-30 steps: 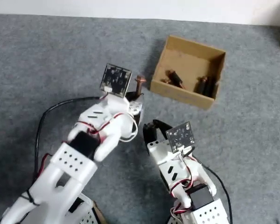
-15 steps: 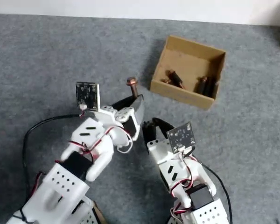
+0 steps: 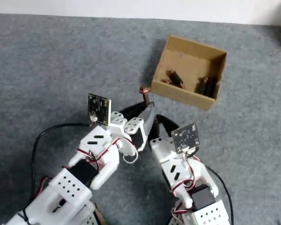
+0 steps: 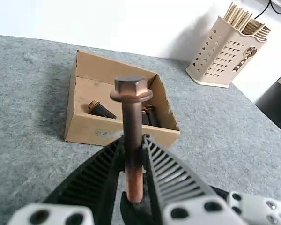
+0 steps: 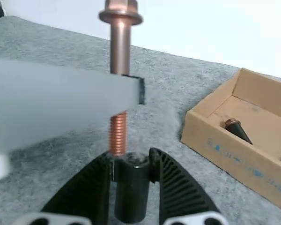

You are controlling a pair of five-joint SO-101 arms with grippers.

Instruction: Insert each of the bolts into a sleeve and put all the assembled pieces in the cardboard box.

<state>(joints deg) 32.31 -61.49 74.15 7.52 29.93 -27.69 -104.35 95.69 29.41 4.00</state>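
The left gripper (image 4: 132,140) has its black ribbed fingers clamped on the smooth shank of a copper-coloured metal bolt with a flanged hexagonal head (image 4: 130,117). The bolt stands upright with its head above the fingers and its threaded end pointing down. Directly below it, the right gripper (image 5: 131,161) has its fingers closed on a short black cylindrical sleeve (image 5: 131,192), which also stands upright with its open end facing up. The bolt's threaded tip sits at the rim of that opening, slightly off the sleeve's centre. Whether the tip has gone in cannot be told. In the high view the two grippers meet tip to tip above the grey felt-covered table (image 3: 61,56), just beside the near wall of the open brown cardboard box (image 3: 180,95). The bolt's head rises close to the box's near corner without touching it. Inside the box lie several dark assembled pieces with copper heads (image 3: 176,78), some towards one side of its floor and others against the opposite wall.
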